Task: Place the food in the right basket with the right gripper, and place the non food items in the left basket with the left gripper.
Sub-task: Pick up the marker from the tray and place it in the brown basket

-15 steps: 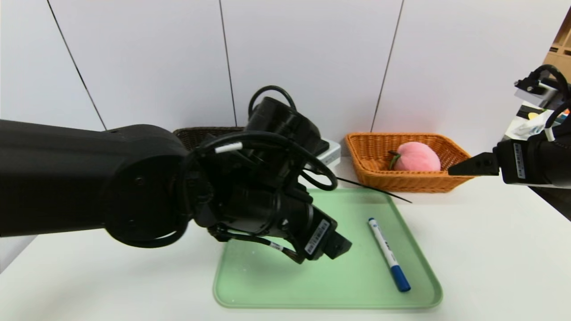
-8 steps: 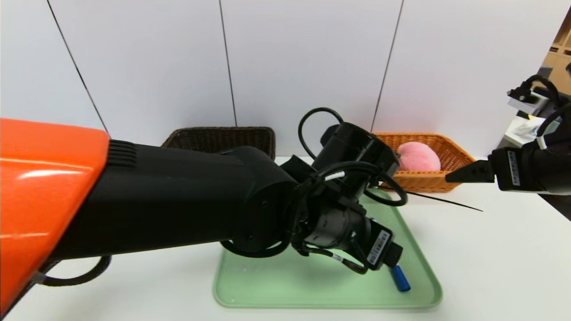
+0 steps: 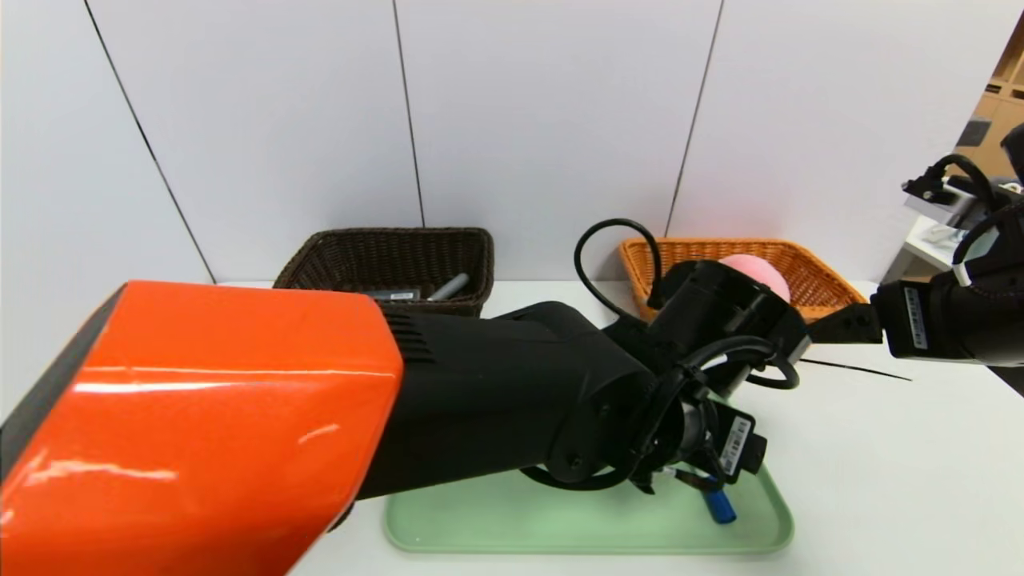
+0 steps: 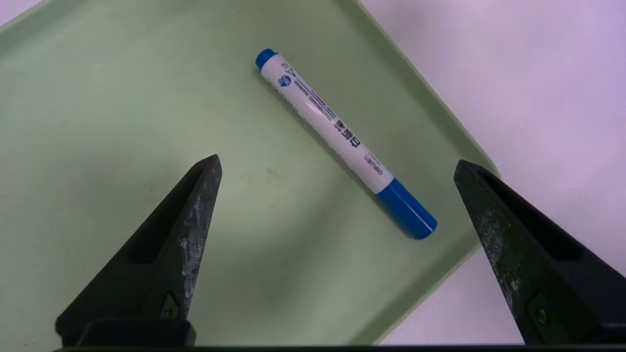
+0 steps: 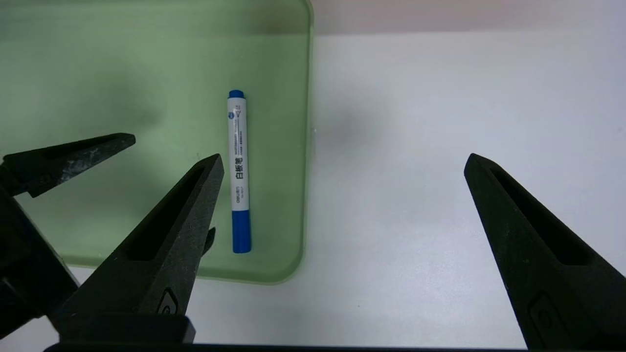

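My left arm has a glossy orange shell, then matte black housings, ribbed vents and looped black cables with a white tag and barcode sticker. Its tool [image 4: 337,166] ends in tapered black fingers [image 4: 195,195] with scuffed, whitish inner faces. My right tool [image 5: 342,164] matches, black with recessed slots.

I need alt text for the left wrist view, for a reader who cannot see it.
The open left gripper hovers above a white marker with a blue cap, which lies diagonally on a green tray. The tray rests on a white table.
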Controlling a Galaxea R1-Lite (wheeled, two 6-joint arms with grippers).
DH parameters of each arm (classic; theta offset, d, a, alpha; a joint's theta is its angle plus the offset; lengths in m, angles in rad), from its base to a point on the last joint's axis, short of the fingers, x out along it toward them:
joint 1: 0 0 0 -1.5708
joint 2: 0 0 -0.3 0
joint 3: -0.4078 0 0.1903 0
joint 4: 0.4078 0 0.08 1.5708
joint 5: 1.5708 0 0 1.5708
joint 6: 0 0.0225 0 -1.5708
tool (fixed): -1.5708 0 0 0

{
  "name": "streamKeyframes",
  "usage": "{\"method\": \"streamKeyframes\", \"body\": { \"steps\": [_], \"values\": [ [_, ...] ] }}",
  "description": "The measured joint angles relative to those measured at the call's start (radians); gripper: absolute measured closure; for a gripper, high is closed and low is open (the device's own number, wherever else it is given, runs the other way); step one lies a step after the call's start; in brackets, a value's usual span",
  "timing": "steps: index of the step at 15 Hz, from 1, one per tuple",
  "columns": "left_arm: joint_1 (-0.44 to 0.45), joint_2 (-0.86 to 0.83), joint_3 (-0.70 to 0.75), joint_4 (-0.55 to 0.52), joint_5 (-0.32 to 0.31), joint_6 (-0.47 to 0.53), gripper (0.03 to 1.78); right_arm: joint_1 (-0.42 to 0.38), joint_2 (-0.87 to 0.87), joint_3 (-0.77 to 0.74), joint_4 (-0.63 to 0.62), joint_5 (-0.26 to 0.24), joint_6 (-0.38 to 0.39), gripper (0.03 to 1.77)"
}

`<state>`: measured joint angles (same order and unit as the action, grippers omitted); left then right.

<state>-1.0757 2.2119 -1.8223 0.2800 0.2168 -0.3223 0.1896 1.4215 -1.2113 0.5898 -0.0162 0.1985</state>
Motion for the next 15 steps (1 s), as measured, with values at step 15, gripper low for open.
{"method": "streamKeyframes", "body": {
  "steps": [15],
  "values": [
    [-0.069, 0.176, -0.146, -0.003, 0.363, -0.041, 0.12, -0.004, 0.000, 0.029, -0.004, 0.001, 0.001, 0.10]
  ]
}}
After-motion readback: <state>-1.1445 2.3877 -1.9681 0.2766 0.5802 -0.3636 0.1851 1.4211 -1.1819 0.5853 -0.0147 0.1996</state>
